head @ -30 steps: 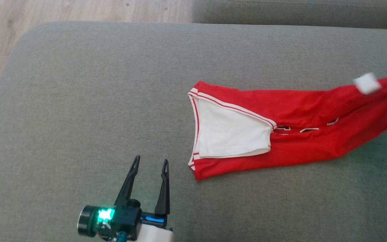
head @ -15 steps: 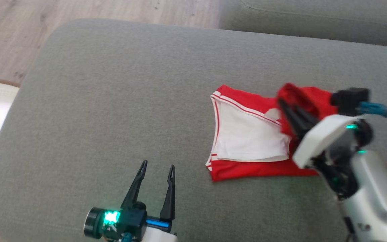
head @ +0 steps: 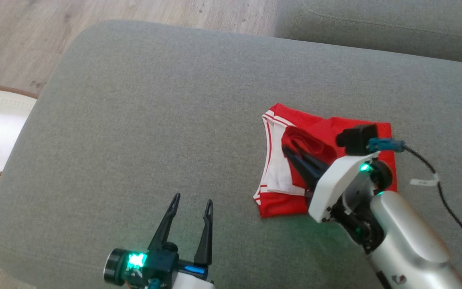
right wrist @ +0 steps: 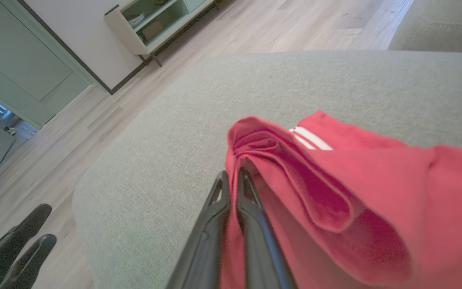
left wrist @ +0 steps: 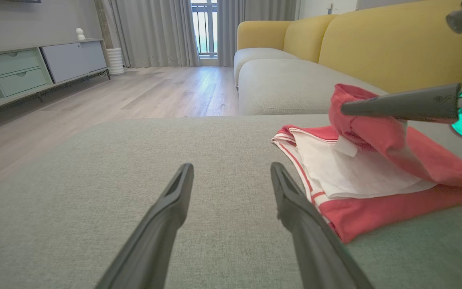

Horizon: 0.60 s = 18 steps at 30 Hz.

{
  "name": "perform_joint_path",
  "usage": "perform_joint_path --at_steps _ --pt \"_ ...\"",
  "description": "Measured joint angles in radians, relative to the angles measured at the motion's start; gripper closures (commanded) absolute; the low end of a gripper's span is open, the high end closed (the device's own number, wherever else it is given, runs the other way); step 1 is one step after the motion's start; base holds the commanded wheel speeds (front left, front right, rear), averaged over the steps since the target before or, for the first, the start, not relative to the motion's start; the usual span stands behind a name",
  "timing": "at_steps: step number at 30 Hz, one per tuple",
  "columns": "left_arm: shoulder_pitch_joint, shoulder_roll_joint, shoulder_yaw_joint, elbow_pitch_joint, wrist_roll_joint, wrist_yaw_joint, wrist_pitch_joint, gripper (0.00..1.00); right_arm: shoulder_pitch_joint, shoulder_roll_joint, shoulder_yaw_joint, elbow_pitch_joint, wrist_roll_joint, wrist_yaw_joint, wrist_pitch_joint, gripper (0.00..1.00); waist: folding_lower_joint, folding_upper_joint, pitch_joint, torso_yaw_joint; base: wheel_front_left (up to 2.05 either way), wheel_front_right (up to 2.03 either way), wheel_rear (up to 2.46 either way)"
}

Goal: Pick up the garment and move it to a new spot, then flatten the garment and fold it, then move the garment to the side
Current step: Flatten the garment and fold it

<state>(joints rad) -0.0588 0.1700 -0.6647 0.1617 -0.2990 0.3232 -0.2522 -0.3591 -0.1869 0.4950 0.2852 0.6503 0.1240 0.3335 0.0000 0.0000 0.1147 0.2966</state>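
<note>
Beneath right fingers (head: pixel 300 162), garment (head: pixel 283 204) partly hidden.

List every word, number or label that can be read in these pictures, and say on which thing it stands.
No text can be read.
On the black cable, the white tag: too small and blurred.
On the red garment, the white label: no legible print.
On the right forearm, the small mark: too small to read.

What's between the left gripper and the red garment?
Nothing but bare grey cushion lies between the left gripper and the garment, as the head and left wrist views show.
</note>
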Motion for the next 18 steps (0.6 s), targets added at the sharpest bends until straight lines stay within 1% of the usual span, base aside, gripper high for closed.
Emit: perform_joint_path --at_steps 1,2,3,9,13,15,18 --pt "0.000 0.000 -0.002 0.002 0.000 -0.006 0.000 0.00 -0.001 0.004 0.010 0.013 0.000 0.000 -0.007 0.76 0.0000 0.0000 -0.001 0.000 0.00 0.00 0.00" --pt "0.000 -0.001 -0.005 0.004 0.000 -0.007 0.000 0.00 -0.002 0.010 0.017 0.024 0.000 0.000 -0.010 0.41 0.0000 0.0000 -0.001 -0.001 0.00 0.00 0.00" --pt "0.000 -0.001 -0.007 0.005 0.000 -0.007 0.000 0.00 -0.002 0.016 0.021 0.032 0.003 0.000 -0.021 0.00 0.0000 0.0000 -0.002 -0.002 0.00 0.00 0.00" --pt "0.000 -0.001 -0.007 0.012 0.000 -0.007 0.000 0.00 -0.023 0.022 0.044 0.036 0.039 0.000 -0.077 0.00 0.0000 0.0000 -0.005 -0.011 0.00 0.00 0.00" --pt "0.000 0.000 -0.007 0.013 0.000 -0.006 0.000 0.00 -0.029 0.012 0.047 0.010 0.053 0.000 -0.135 0.00 0.0000 0.0000 -0.013 -0.024 0.00 0.00 0.00" --pt "0.000 0.000 -0.006 0.013 0.000 -0.005 0.000 0.00 -0.029 -0.002 0.038 -0.006 0.052 0.000 -0.175 0.00 0.0000 0.0000 -0.015 -0.031 0.00 0.00 0.00" --pt "0.000 0.002 -0.006 0.012 0.000 -0.001 0.000 0.00 -0.029 -0.049 0.009 -0.025 0.029 0.000 -0.231 0.00 0.0000 0.0000 -0.020 -0.043 0.00 0.00 0.00"
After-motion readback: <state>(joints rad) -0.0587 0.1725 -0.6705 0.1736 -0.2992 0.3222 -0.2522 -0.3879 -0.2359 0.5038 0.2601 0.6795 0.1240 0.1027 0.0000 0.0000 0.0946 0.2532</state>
